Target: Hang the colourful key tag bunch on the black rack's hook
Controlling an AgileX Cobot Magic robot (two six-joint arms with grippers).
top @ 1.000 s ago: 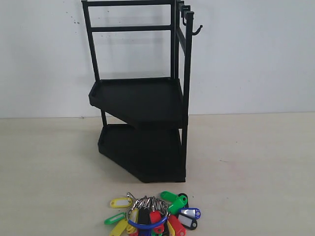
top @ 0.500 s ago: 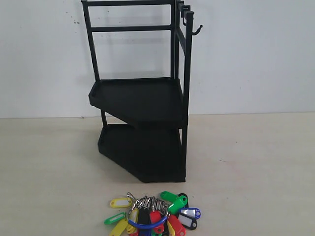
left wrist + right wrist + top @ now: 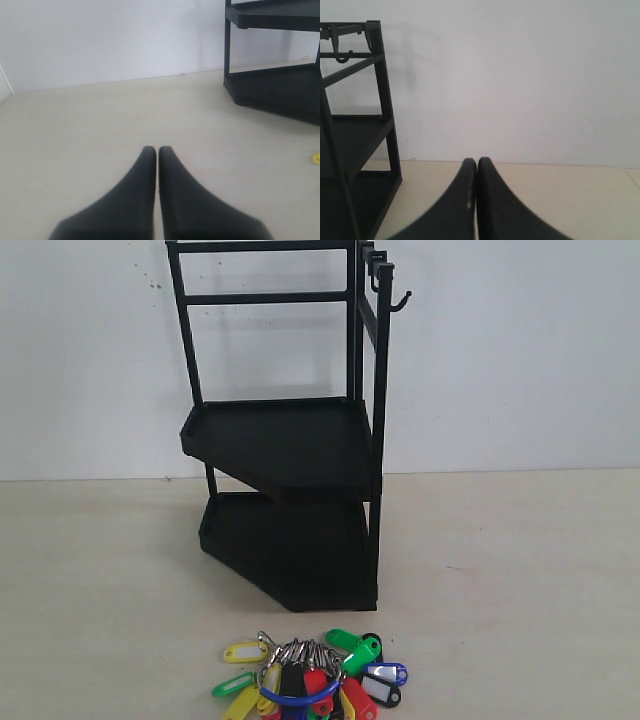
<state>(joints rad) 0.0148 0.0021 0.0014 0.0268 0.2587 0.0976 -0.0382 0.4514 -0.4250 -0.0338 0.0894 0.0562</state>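
The colourful key tag bunch (image 3: 308, 677) lies flat on the table at the front, its blue loop among green, yellow, red and black tags. Behind it stands the black rack (image 3: 285, 440), tall, with two angular trays. The hook (image 3: 401, 302) juts sideways from the top of the rack's front corner post. Neither gripper shows in the exterior view. My left gripper (image 3: 157, 150) is shut with nothing in it, low over bare table beside the rack's base (image 3: 280, 90). My right gripper (image 3: 477, 161) is shut and empty, with the rack (image 3: 355, 125) off to one side.
A white wall stands close behind the rack. A further hook (image 3: 342, 56) hangs from the rack's top rail in the right wrist view. One yellow tag (image 3: 316, 158) shows at the edge of the left wrist view. Beige table (image 3: 520, 570) spreads on both sides of the rack.
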